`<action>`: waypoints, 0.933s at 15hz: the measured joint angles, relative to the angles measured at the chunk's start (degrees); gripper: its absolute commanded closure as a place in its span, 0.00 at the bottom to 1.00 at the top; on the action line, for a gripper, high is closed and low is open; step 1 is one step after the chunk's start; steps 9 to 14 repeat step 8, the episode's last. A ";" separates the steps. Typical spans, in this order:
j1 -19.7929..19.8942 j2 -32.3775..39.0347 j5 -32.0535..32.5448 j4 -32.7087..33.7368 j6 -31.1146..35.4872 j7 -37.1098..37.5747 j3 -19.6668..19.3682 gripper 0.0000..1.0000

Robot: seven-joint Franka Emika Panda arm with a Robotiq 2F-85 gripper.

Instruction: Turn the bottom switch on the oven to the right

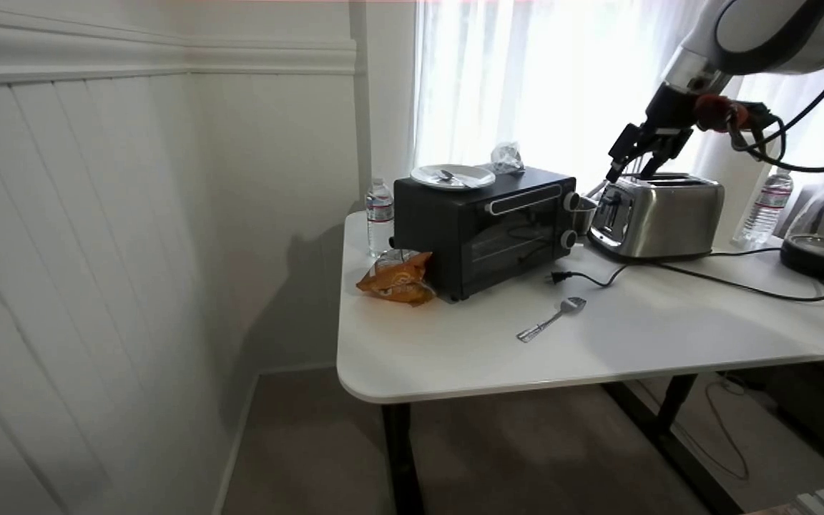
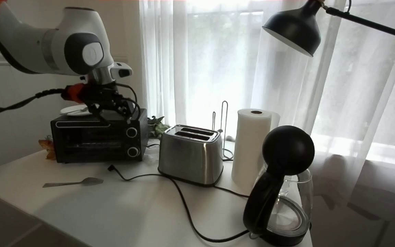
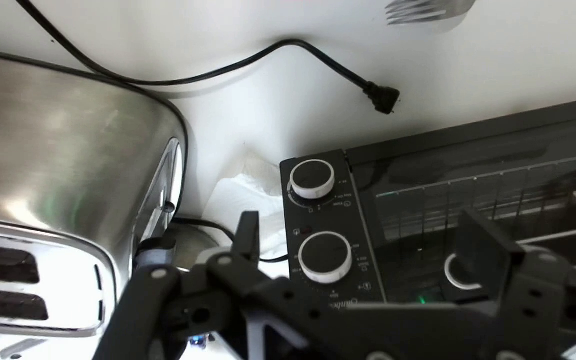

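On the white counter, in an exterior view, a dark oven is placed beside a steel toaster. At the right end of the oven's front, the bottom switch is set below the top switch. The end effector is held higher than both, apart from them, with nothing seen in its grip.

In an exterior view where a paper towel roll is also shown, the bottom switch is seen fully uncovered. The end effector is seen above both switches, so the bottom one is judged untouched.

In the wrist view, the oven is shown upside down, so the upper of the two switches there, nearer the loose plug, is taken to be the bottom switch. The fingers are spread wide and nothing is held between them. No pointer can be made out clearly, so the setting cannot be told. By judgement, the task stands at the approach, with the turn not yet begun. Lowering to the bottom switch, gripping it and rotating it to the right are all left to be done.
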State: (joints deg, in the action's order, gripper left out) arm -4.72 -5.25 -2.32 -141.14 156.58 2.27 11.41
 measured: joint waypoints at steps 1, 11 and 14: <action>-0.13 -2.11 0.62 -1.09 -0.10 1.65 0.05 0.00; -0.55 -7.71 1.34 -4.08 -1.77 5.17 0.16 0.00; -0.55 -7.71 1.34 -4.08 -1.77 5.17 0.16 0.00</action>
